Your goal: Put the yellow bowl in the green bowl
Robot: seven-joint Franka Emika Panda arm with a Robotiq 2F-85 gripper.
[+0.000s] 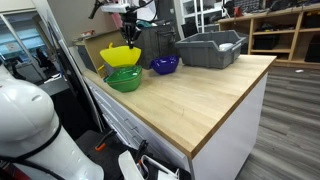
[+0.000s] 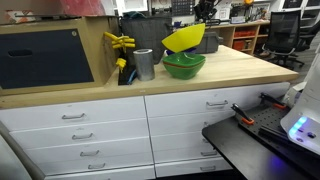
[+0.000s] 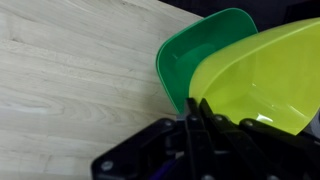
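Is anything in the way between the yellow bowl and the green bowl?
No, nothing visible. The end effector holds the yellow bowl tilted right above the green bowl. The purple bowl sits off to the side, not between them.

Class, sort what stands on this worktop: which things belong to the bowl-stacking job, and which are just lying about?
Job: yellow bowl, green bowl.
Lying about: blue bowl, grey bin, metal cup.

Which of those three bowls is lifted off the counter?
The yellow bowl: the gripper holds it tilted above the green bowl, which rests on the counter beside the blue-purple bowl.
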